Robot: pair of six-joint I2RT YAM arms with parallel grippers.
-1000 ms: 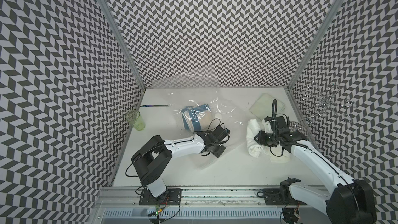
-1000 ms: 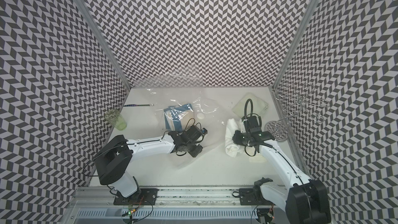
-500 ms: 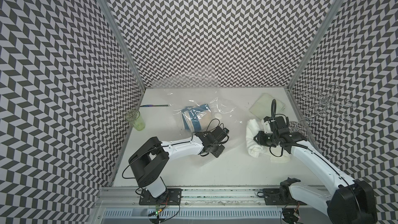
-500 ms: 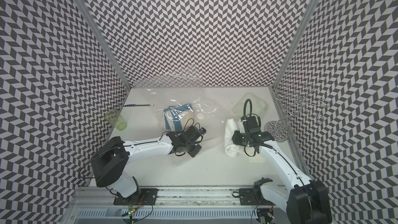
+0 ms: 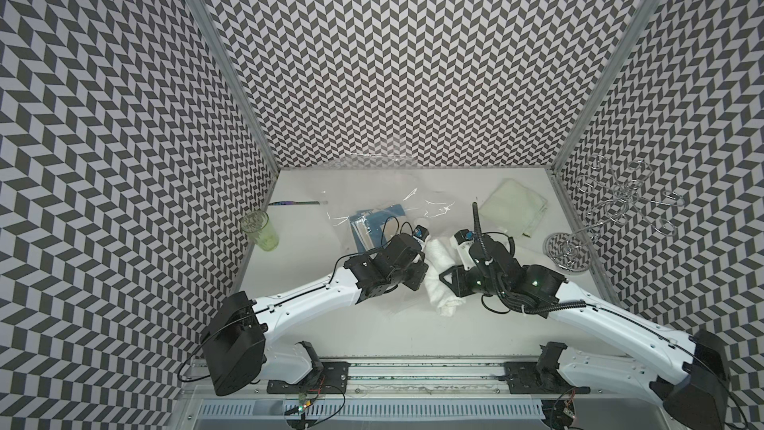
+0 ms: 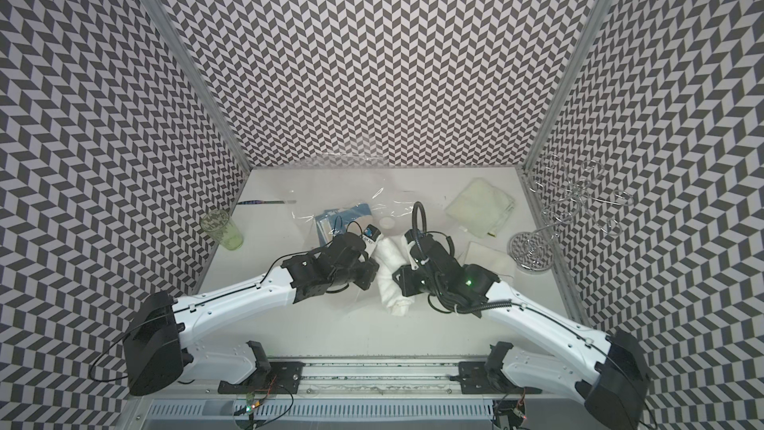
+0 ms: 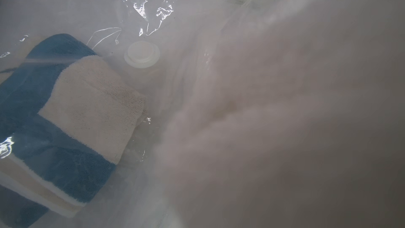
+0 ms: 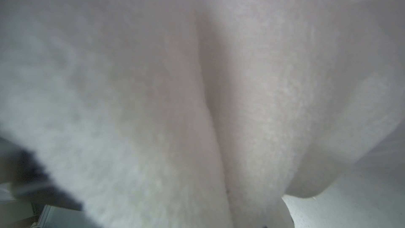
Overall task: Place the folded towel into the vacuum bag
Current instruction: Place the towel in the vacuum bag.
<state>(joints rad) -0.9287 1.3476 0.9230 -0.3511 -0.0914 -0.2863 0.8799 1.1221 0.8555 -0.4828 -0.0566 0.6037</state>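
The vacuum bag [image 5: 413, 208] [image 6: 374, 204] lies crinkled across the table's middle, with a blue-and-cream towel [image 5: 374, 225] [image 7: 65, 117] inside it near its white valve cap [image 7: 142, 54]. The white folded towel [image 5: 440, 270] [image 6: 390, 270] stands between both grippers at the bag's near edge. My right gripper [image 5: 448, 279] [image 6: 399, 279] is shut on the folded towel [image 8: 153, 95], which fills its wrist view and hides the fingers. My left gripper [image 5: 418, 277] [image 6: 368, 279] is shut at the bag's edge. Clear film stretches over its camera and its fingertips are hidden.
A green tumbler [image 5: 261, 230] stands by the left wall, with a thin tool [image 5: 297, 203] behind it. A pale green cloth [image 5: 514, 206] lies at the back right. A wire rack [image 5: 568, 250] stands against the right wall, beside a flat white cloth [image 6: 490, 258].
My right arm has carried the folded towel leftward, up against the left gripper. The left gripper has shut at the bag's edge.
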